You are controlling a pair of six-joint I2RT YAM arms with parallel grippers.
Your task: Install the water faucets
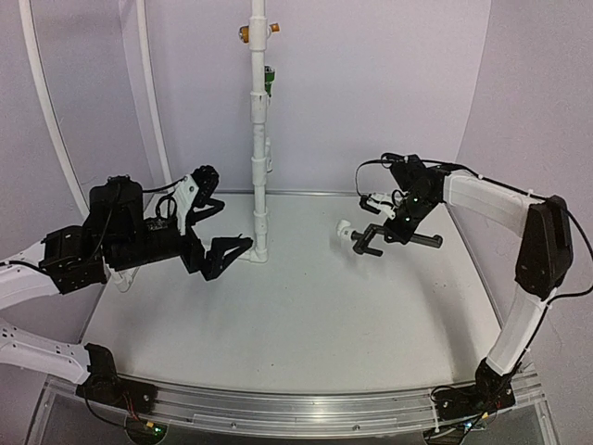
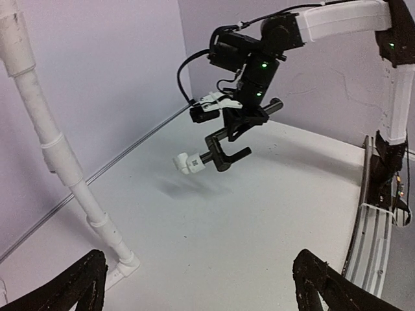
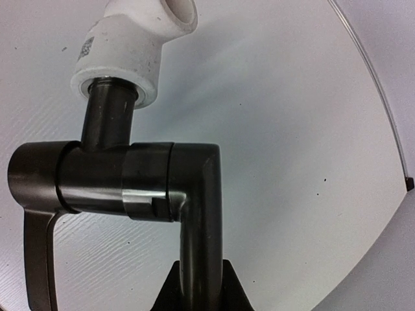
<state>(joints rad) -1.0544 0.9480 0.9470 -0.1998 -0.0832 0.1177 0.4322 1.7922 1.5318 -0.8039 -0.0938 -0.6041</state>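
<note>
Clamped by the right gripper (image 1: 400, 232): the water faucet (image 1: 378, 239), pinched along its long black stem between pressed-together fingers (image 3: 167, 295). Held roughly level in the air above the table (image 1: 306, 324), well clear of the surface. On its short inlet end, a white elbow fitting (image 1: 345, 232), open mouth angled away from the gripper. Short lever handle hanging off the crossbar end, clearest from the right wrist.

Judged to be mid-carry: faucet off the table and in hand, apart from the tall white pipe (image 1: 258, 139), not yet mated to anything. Next move, as a guess: closing the gap leftward to the pipe, lining the elbow's mouth up with whichever stub or socket takes it, then pushing or twisting home. Which socket, impossible to tell from here. Calls for a steady pipe, so probably a bracing grasp from the left gripper (image 1: 227, 230), spread wide, empty, held high near the pipe.

Around: orange fitting (image 1: 258, 31) near the pipe's top, green fitting (image 1: 269, 79) a little lower, both on the pipe. Two curved white tubes (image 1: 46, 120) against the left wall, well apart from the work. Nothing lying between faucet and pipe. Possible trouble: the left arm's open fingers crowding the approach near the pipe, and the slim stem turning in the pinch under a push.
</note>
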